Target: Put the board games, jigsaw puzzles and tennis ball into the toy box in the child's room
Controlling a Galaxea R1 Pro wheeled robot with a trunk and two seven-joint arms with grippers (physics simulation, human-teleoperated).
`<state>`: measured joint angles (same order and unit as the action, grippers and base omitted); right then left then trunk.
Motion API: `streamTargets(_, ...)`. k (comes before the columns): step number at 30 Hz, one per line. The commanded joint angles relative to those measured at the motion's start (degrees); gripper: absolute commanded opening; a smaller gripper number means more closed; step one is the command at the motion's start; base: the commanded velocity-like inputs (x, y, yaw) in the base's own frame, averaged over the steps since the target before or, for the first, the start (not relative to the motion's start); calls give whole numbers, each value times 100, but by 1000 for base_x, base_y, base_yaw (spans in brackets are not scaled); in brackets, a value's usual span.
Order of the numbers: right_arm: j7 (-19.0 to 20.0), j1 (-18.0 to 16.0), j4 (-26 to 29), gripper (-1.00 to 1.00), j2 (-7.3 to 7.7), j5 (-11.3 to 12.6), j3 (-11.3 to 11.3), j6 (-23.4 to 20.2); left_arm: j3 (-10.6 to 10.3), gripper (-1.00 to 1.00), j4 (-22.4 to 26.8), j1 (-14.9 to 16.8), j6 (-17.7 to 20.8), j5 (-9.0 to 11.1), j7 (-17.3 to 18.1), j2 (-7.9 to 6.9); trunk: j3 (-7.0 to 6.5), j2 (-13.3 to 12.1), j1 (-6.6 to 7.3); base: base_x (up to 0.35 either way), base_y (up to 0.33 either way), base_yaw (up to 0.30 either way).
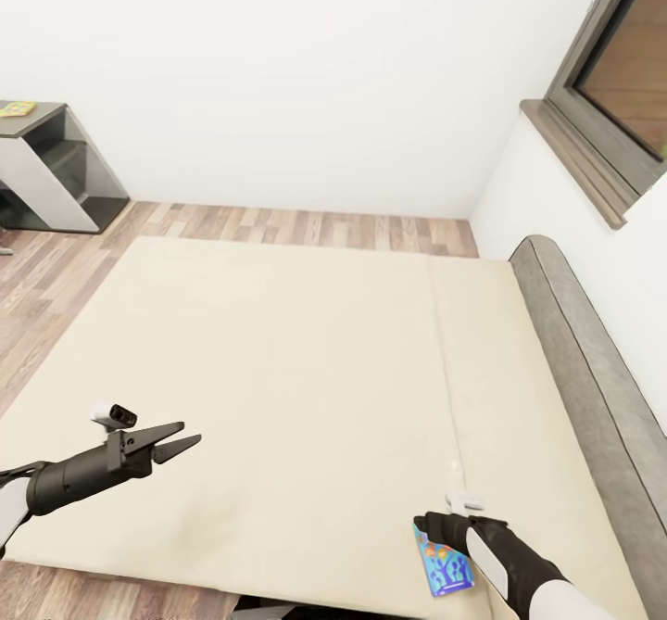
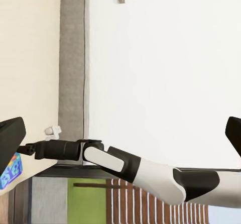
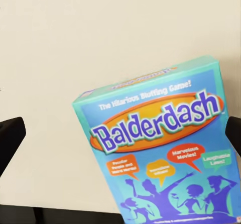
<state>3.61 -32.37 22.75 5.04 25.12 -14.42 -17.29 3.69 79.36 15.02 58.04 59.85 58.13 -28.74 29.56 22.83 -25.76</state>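
Note:
A small blue board game (image 1: pixel 445 566) with "Balderdash" on its lid (image 3: pixel 160 148) lies on the beige bed (image 1: pixel 306 370) near its front edge. My right gripper (image 1: pixel 427 525) hangs just over the box with its jaws apart. In the right wrist view its fingertips (image 3: pixel 10 138) stand wide on either side of the lid. My left gripper (image 1: pixel 190 433) is open and empty above the bed's front left part. In the left wrist view I see the right arm (image 2: pixel 125 164) and a corner of the blue box (image 2: pixel 10 171). The toy box is out of view.
The grey headboard (image 1: pixel 593 360) runs along the bed's right side, under a dark-framed window (image 1: pixel 621 82). A grey stepped cabinet (image 1: pixel 51 170) stands at the far left with a small yellow flat item (image 1: pixel 17 108) on top. Wood-plank floor (image 1: pixel 278 223) lies beyond the bed.

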Motion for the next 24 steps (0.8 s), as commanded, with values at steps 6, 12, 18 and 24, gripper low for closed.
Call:
streamTargets(6,49,47,10,100,13,47,2,-7,0,100,0,5,24,0,14,50,52,9,-3,0,0,61)
streamTargets(12,58,60,10,100,14,66,8,10,0,100,0,6,30,0,14,105,64,9,-3,0,0,15)
streamTargets(18,60,70,10,100,29,70,9,20,0,100,0,9,32,0,14,119,66,9,-3,0,0,0)
streamTargets(24,61,72,16,100,72,78,9,23,0,100,0,9,32,0,-30,128,67,9,-3,0,0,-54)
